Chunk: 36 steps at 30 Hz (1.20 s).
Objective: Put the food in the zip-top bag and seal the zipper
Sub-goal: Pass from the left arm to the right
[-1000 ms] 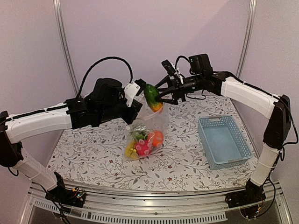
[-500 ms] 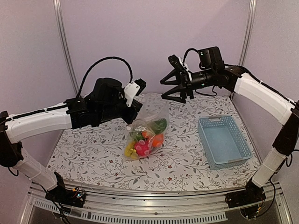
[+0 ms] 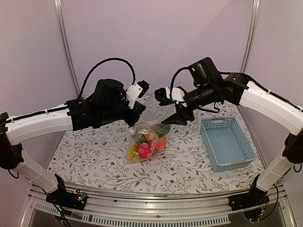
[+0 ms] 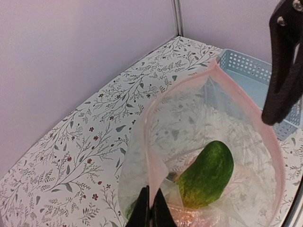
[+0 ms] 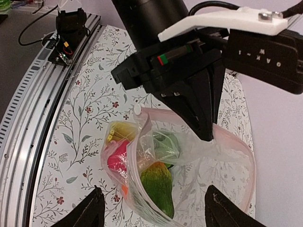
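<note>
1. table (image 3: 85,161): flowered cloth; bears the bag and a basket.
2. bag (image 3: 158,124): clear plastic, at the middle of the table, bottom resting on the cloth, mouth drawn upward and gaping.
3. fruit (image 3: 144,145): every piece in sight lies inside the bag. The mango (image 4: 208,172) is uppermost, leaning just under the mouth.
4. basket (image 3: 227,142): blue, right of the bag, apart from it.
5. zipper (image 4: 147,142): pink strip around the mouth, not pressed together.
6. left gripper (image 4: 150,210): fingers clenched on the strip at one side, holding the bag up.
7. right gripper (image 5: 154,213): fingers spread with nothing between them, hovering above the open mouth.

Hazards, as judged:
- The bag hangs from a single pinch. A slip there would let it slump and spill fruit.
- The mango sits high and could keep the strip from meeting.
- The right fingers might catch only one layer, or shove the bag sideways.
</note>
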Motion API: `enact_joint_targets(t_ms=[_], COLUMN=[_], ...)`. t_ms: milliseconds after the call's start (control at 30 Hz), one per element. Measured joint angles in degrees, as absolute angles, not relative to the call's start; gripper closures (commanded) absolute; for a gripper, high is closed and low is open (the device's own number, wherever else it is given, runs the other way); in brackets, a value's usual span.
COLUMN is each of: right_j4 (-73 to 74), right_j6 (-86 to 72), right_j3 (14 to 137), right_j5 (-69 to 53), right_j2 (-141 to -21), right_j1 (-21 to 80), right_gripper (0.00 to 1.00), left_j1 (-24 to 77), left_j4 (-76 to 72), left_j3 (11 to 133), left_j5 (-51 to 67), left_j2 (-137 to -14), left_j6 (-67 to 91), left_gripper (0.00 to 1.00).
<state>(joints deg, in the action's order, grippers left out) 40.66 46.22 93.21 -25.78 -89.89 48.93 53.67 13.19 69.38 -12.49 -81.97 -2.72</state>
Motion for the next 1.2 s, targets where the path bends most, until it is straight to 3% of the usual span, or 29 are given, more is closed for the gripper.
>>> enact_joint_targets(t_ms=[167,333,467,567,600,700,767,833,967,1200], right_j4=[41.4,41.3,41.0,41.0,40.9,41.1,41.1,40.9,38.7,34.5], right_j6=[50.8,54.6,56.6,57.0,57.5,57.3,56.5,55.3,51.6,42.4], right_j3=[92.9,92.1,91.5,91.5,91.5,91.5,91.5,91.5,90.3,85.7], right_j5=[-19.9,-15.3,-12.9,-11.7,-11.6,-11.9,-12.6,-13.5,-15.7,-21.9], right_j2=[-92.1,-93.9,-95.2,-95.7,-95.8,-95.9,-95.9,-95.9,-94.9,-90.1], right_j1=[50.5,52.9,54.2,55.0,55.2,55.5,55.5,55.5,55.4,53.5], right_gripper=[0.32,0.44,0.66,0.91,0.98,1.0,1.0,1.0,1.0,1.0], left_j1=[53.6,53.6,53.6,53.6,53.6,53.5,53.4,53.4,53.1,52.9], left_j4=[13.1,13.1,13.1,13.1,13.1,13.0,13.1,13.2,10.8,-7.9], left_j3=[69.4,69.4,69.4,69.4,69.4,69.4,69.4,69.4,66.1,43.8], left_j5=[-10.7,-9.0,-8.3,-8.1,-8.1,-8.1,-8.8,-10.6,-14.1,-9.8], left_j2=[-82.0,-82.0,-81.8,-81.2,-81.1,-80.9,-80.6,-79.5,-71.2,-47.9], left_j6=[-2.5,-2.2,-2.2,-2.2,-2.3,-2.6,-3.3,-4.1,-3.8,3.5], left_gripper=[1.0,1.0,1.0,1.0,0.92,0.56,0.38,0.27,0.17,0.18])
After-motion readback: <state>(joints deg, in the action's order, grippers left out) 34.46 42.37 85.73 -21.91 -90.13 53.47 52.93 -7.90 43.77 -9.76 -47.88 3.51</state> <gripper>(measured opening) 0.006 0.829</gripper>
